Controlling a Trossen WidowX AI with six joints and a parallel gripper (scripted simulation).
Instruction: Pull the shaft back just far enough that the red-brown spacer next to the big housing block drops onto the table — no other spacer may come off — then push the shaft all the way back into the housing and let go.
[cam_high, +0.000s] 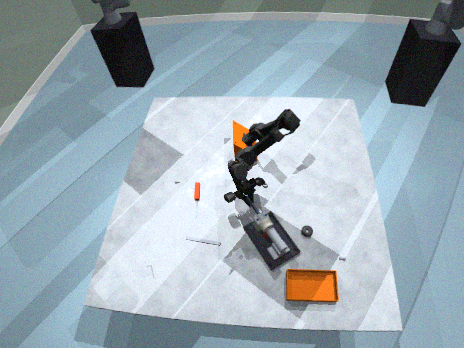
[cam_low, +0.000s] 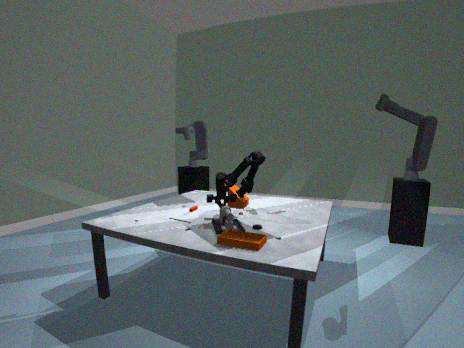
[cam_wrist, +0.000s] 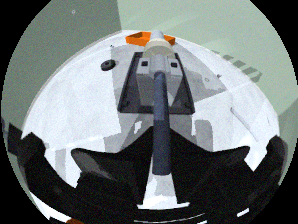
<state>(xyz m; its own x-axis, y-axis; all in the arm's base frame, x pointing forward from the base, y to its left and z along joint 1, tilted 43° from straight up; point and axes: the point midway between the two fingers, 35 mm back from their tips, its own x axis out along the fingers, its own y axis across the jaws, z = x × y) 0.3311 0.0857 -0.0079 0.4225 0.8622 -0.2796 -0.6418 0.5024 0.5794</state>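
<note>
My gripper (cam_high: 249, 199) (cam_wrist: 159, 129) is shut on the dark blue-grey shaft (cam_wrist: 160, 107). The shaft runs forward through a grey block (cam_wrist: 146, 86) with two dark holes. A cream spacer (cam_high: 265, 223) (cam_wrist: 159, 48) sits around the shaft line beyond that block, before the light grey cylindrical housing (cam_high: 275, 241) (cam_wrist: 157, 35). The red-brown spacer (cam_high: 265, 235) shows as a small dark red patch low beside the housing, off the shaft line, inside the black base frame (cam_high: 288, 238) (cam_wrist: 122, 106). It is mostly hidden, and no red shows in the wrist view.
An orange tray (cam_high: 312, 286) (cam_low: 242, 241) lies beyond the base. A black ring (cam_high: 307, 231) (cam_wrist: 108, 65) lies beside it. A thin grey rod (cam_high: 203, 241) and a red-handled tool (cam_high: 197, 191) lie on the other side. An orange upright piece (cam_high: 239, 135) stands by the arm.
</note>
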